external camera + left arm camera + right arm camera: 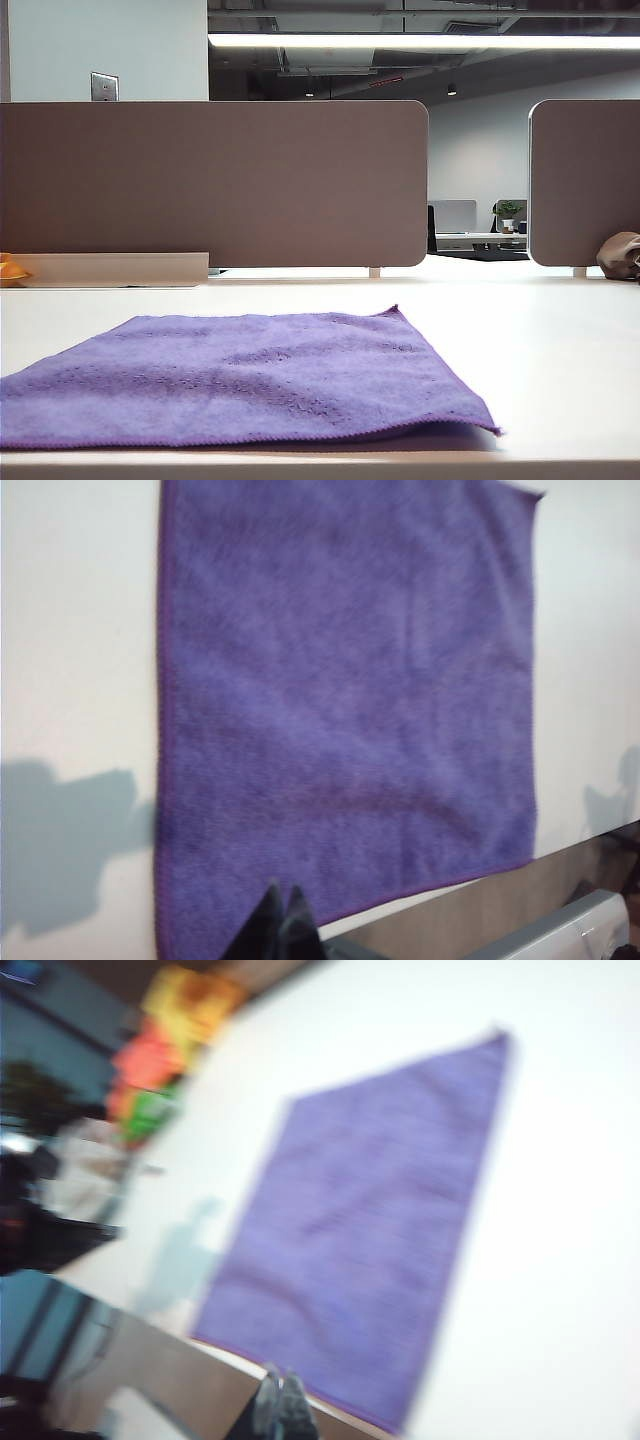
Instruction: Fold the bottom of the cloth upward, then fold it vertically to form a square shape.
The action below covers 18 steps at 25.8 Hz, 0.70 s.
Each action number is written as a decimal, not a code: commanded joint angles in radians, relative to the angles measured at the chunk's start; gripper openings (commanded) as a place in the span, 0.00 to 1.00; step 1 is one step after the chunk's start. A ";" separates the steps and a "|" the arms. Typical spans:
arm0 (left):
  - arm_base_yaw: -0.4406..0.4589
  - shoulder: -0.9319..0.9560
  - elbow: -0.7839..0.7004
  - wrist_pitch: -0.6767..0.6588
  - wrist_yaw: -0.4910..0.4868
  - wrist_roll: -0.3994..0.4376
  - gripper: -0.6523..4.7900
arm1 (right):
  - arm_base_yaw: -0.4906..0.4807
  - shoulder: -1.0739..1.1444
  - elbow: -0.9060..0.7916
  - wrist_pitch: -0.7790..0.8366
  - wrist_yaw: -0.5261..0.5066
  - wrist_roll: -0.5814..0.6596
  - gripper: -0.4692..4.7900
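The purple microfiber towel [240,380] lies spread flat on the white table [560,350], nearest the exterior camera. Clear of it hang the left gripper [281,920] and right gripper [282,1400], jaws pressed together, empty. No readable writing.

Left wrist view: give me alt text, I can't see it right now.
A purple fuzzy microfiber cloth lies spread flat and unfolded on the white table. The left gripper, shut and holding nothing, hangs short of the cloth's near edge.
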 commanded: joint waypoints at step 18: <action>-0.147 0.146 -0.028 -0.083 -0.124 0.101 0.32 | 0.464 0.723 0.061 0.185 0.183 -0.056 0.50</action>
